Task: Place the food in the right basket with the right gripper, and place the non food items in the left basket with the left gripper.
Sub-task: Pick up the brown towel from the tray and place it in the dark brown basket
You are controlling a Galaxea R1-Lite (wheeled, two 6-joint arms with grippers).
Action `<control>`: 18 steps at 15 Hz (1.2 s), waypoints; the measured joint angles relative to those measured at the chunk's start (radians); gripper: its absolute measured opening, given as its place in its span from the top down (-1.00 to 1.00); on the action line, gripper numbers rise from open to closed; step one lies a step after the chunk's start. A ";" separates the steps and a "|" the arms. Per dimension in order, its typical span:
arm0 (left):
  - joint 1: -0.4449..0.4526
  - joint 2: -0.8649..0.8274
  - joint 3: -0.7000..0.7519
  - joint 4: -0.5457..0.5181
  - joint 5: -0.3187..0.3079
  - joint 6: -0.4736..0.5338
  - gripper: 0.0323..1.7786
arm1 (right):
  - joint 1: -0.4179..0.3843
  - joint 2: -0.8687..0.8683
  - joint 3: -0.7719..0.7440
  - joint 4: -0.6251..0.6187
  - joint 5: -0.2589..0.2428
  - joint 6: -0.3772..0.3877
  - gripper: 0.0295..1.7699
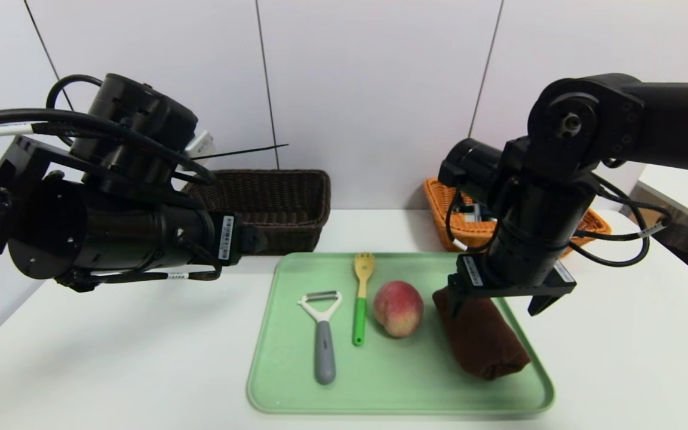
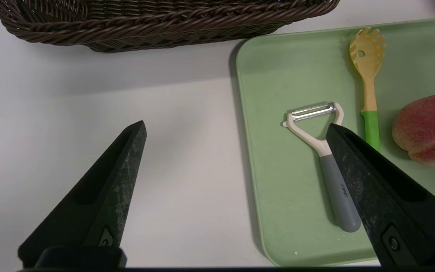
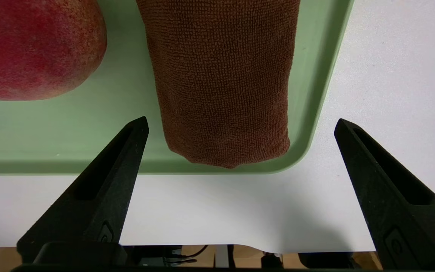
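Note:
On the green tray [image 1: 296, 382] lie, left to right, the white-headed grey peeler [image 1: 322, 334], the yellow and green fork [image 1: 361, 298], the peach [image 1: 399, 308] and the rolled brown towel [image 1: 487, 346]. My right gripper [image 1: 494, 309] hovers open and empty above the towel [image 3: 221, 75]; the peach [image 3: 32, 45] lies off to one side of it. My left gripper [image 2: 237, 127] hangs open and empty above the table at the tray's left edge, one finger [image 2: 368, 181] overlapping the peeler [image 2: 334, 181] in that view. The dark left basket [image 1: 272, 203] and orange right basket [image 1: 451, 221] stand behind the tray.
White wall panels close off the back of the white table [image 1: 111, 358]. The right arm hides much of the orange basket. The table's front edge [image 3: 202, 247] shows in the right wrist view, close to the tray's corner.

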 joint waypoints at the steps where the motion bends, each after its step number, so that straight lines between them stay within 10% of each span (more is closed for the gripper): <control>1: -0.001 -0.003 0.002 0.000 0.000 0.000 -0.90 | 0.001 0.010 0.001 -0.001 0.000 -0.011 -0.92; 18: -0.007 -0.037 0.004 0.000 -0.003 0.002 -0.90 | -0.023 0.094 0.121 -0.193 0.013 -0.068 -0.92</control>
